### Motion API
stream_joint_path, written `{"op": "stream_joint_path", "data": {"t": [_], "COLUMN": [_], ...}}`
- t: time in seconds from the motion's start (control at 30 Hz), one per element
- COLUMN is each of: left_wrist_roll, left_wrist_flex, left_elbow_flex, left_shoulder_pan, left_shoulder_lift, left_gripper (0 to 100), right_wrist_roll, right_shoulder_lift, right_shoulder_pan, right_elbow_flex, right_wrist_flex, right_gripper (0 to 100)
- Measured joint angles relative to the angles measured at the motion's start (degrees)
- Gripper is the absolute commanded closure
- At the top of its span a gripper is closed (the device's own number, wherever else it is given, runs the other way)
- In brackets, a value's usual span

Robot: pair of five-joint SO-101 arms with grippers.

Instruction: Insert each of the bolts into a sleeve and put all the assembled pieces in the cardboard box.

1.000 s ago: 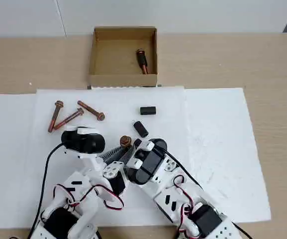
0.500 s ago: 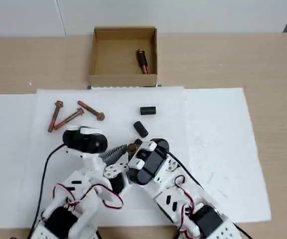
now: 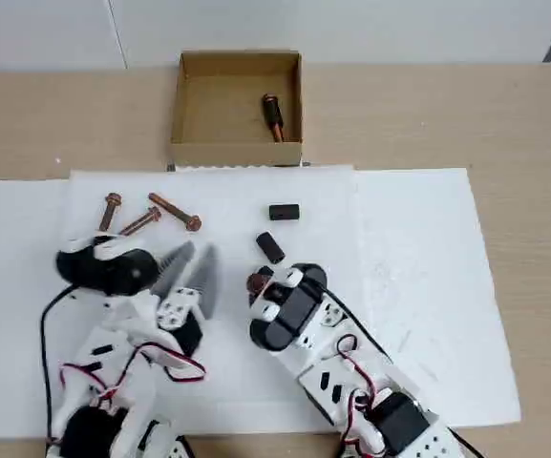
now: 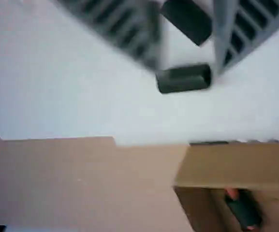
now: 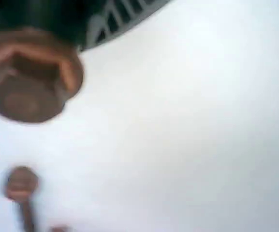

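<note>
Right gripper [image 3: 266, 278] clamped on a black sleeve fitted with a copper-coloured flanged metal bolt [image 3: 255, 283], bolt head at its fingertips, another short black cylindrical sleeve [image 3: 269, 247] just beyond, third black sleeve [image 3: 284, 212] farther, left gripper [image 3: 191, 269] spread open alongside, brown cardboard box [image 3: 187, 100] well apart.

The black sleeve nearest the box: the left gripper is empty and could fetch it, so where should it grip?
Probably the middle of the sleeve, coming down from above: it lies flat on the white sheet, long axis side to side, apart from the other sleeve, so both ends stay open.
</note>
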Motion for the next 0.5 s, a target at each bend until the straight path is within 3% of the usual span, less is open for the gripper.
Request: {"op": "stream_joint_path", "data": {"t": [0.2, 0.5], "left_wrist_roll": [-6.4, -16.7], "left_wrist_flex": [0.3, 0.3], "left_elbow_flex": [0.2, 12.5], "left_shoulder_pan": [-7.6, -16.9], "left_shoulder_lift": [0.0, 0.0], "left_gripper": [100, 100], "right_wrist_roll": [-4.7, -9.8], "right_shoulder_lift": [0.0, 0.0], "right_shoulder_pan": [9.7, 23.2], "right_elbow_flex": [0.0, 0.0], "right_wrist_flex": [0.0, 0.0], "right_gripper": [99.6, 99.5]}}
